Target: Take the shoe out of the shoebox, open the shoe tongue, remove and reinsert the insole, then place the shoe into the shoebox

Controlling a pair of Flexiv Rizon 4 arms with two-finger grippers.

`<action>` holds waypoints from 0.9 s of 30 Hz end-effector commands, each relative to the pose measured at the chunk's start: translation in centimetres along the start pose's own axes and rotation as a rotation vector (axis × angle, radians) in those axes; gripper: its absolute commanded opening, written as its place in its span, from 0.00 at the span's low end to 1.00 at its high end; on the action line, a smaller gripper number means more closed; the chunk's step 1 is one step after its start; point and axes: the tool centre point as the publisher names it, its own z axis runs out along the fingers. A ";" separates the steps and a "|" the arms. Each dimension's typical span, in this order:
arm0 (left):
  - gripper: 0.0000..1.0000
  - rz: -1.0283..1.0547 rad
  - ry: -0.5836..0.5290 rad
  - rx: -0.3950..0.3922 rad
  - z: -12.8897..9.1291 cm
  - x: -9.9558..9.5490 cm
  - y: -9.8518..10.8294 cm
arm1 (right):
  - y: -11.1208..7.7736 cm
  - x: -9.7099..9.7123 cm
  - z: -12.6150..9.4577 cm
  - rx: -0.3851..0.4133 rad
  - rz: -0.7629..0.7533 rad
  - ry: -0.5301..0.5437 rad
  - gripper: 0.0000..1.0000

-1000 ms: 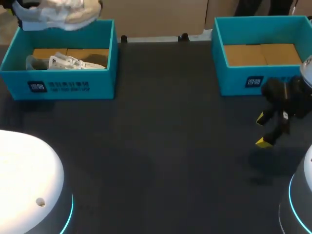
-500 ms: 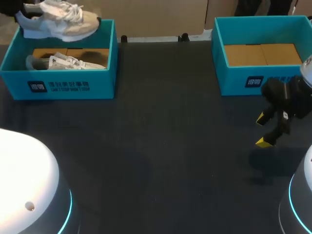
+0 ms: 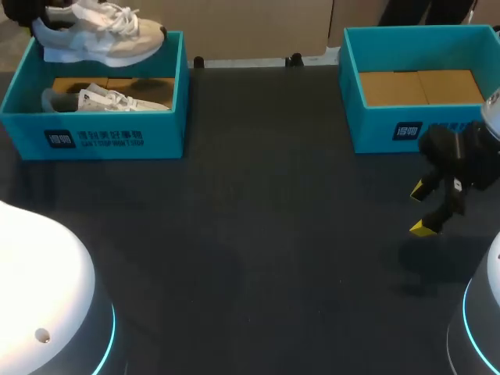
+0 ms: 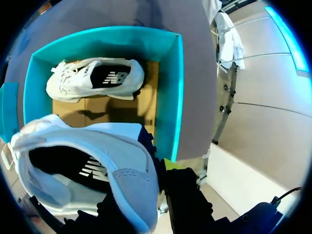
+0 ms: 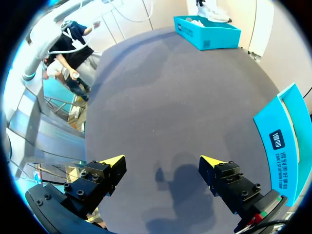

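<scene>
- Currently our left pincer (image 4: 152, 171) grasps the shoe (image 3: 98, 35) by the heel above the far-left shoebox (image 3: 94, 139).
- Our right pincer (image 3: 420, 208) hangs released at right.
- We risk a drop if that heel-only hold slips.

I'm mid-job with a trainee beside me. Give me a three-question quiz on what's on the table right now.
1. True or false: the right gripper hangs over the table with its jaws open.
2. How many shoes lie inside the left shoebox? A none, B one, C two.
3. Fill in: the lifted shoe above that box is held by the ___ gripper.
Key: 1 true; 2 B, the boxed shoe; 3 left gripper.
</scene>
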 end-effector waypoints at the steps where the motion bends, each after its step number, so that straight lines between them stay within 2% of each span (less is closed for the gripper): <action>1: 0.00 -0.009 0.013 0.036 1.9 -0.8 1.1 | 0.0 0.1 0.1 0.002 0.000 -0.002 1.00; 4: 0.00 -0.010 0.019 0.049 2.6 -1.0 1.0 | 0.0 0.1 0.1 0.002 0.000 -0.002 1.00; 13: 0.00 -0.002 0.009 0.055 2.7 -1.0 0.4 | 0.0 0.1 0.1 0.002 0.000 -0.002 1.00; 27: 0.00 0.033 0.011 0.073 3.6 -1.1 -2.2 | 0.0 0.1 0.1 0.002 0.000 -0.002 1.00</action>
